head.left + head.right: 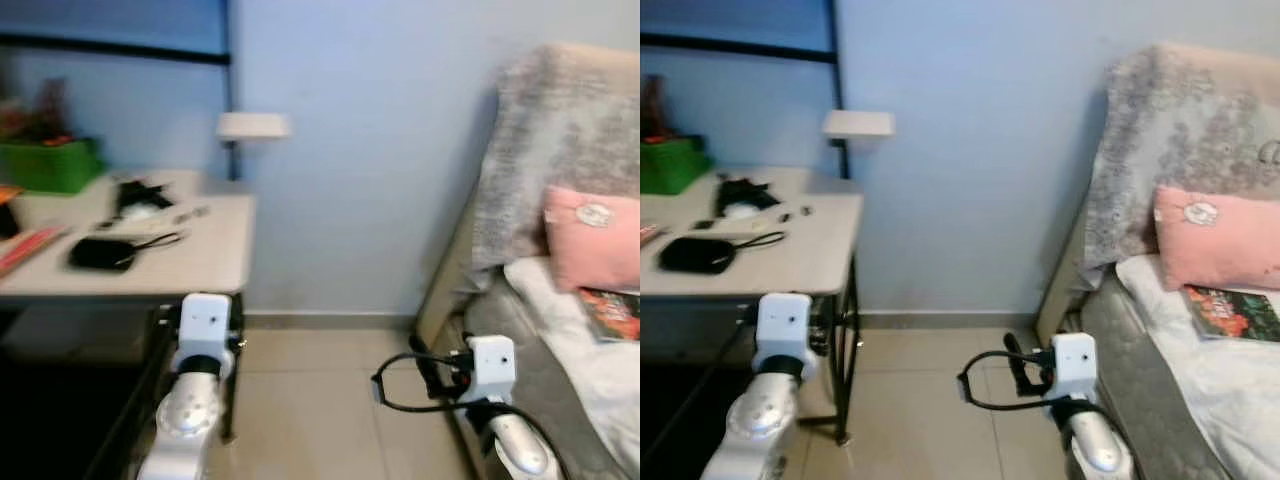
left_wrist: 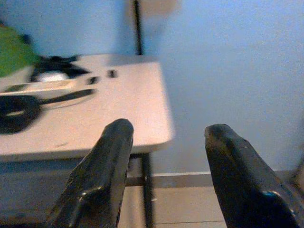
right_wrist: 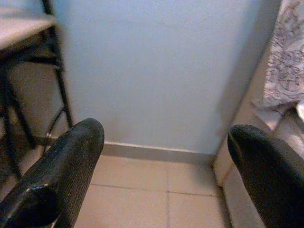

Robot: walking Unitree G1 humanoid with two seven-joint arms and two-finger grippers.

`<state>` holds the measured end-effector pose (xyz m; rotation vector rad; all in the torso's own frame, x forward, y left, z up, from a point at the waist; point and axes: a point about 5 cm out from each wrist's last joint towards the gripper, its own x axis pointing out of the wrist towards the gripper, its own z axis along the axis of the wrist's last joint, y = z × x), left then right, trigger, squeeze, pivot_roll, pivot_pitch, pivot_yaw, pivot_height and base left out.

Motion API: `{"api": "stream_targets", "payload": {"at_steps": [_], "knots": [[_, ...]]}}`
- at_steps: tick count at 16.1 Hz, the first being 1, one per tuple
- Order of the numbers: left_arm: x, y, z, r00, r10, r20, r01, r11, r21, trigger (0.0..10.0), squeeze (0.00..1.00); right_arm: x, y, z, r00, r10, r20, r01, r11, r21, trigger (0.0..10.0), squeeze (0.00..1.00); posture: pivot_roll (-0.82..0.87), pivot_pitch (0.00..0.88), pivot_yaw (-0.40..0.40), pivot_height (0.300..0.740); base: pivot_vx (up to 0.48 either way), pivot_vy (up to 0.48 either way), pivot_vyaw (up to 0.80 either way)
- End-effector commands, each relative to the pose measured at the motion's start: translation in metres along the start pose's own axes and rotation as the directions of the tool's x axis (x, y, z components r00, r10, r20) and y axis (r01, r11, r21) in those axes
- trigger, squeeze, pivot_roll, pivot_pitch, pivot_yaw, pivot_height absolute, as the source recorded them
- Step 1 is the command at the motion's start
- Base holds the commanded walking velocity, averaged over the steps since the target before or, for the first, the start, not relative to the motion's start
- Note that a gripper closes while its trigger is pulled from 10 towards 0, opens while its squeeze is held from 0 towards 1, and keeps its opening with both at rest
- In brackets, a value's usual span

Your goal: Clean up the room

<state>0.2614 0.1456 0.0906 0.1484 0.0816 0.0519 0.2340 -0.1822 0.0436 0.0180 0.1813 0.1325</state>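
Observation:
A white desk [image 1: 205,262] stands at the left with a black pouch [image 1: 100,254], a tangle of black items [image 1: 138,195] and a green box [image 1: 45,165] on it. A bed [image 1: 1240,400] at the right carries a pink pillow [image 1: 590,235] and a colourful book [image 1: 1230,312]. My left gripper [image 2: 166,137] is open and empty, level with the desk's near corner. My right gripper [image 3: 166,137] is open and empty, low over the floor and facing the blue wall between desk and bed.
A grey patterned blanket [image 1: 560,150] drapes over the bed's head end. A small white lamp [image 1: 252,125] stands at the desk's back corner. Black metal desk legs [image 1: 845,350] rise beside my left arm. Beige floor tiles [image 1: 320,400] lie between desk and bed.

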Motion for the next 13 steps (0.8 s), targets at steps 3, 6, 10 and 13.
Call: {"api": "stream_targets", "payload": {"at_steps": [3,6,10,13], "knots": [[0.003,-0.003,0.003,0.999,-0.030,0.017,0.030,1.000,0.000,10.0,0.00,0.008,-0.002,0.007,1.000,0.004,0.020,-0.004,1.000,-0.001,10.0,0.07,0.09,0.000,-0.090,0.740,0.477,0.000,0.00],[0.002,-0.002,0.001,1.000,0.020,0.003,-0.020,0.999,0.026,10.0,0.00,0.007,0.000,0.005,0.999,0.030,0.020,-0.030,1.000,-0.005,10.0,0.12,0.10,0.000,-0.092,0.740,0.160,0.000,0.50],[-0.018,-0.001,-0.002,0.999,-0.023,-0.038,0.025,0.998,0.058,10.0,0.00,-0.019,-0.015,0.014,0.997,-0.041,0.059,0.042,0.999,-0.002,10.0,0.09,0.11,0.000,-0.103,0.740,0.000,0.000,0.00],[-0.023,-0.010,0.004,0.997,-0.061,-0.042,0.058,0.996,-0.068,10.0,0.00,-0.051,-0.030,-0.003,0.999,-0.039,-0.028,0.036,0.996,-0.076,10.0,0.09,0.10,0.000,-0.102,0.740,0.000,0.000,0.00]]}}
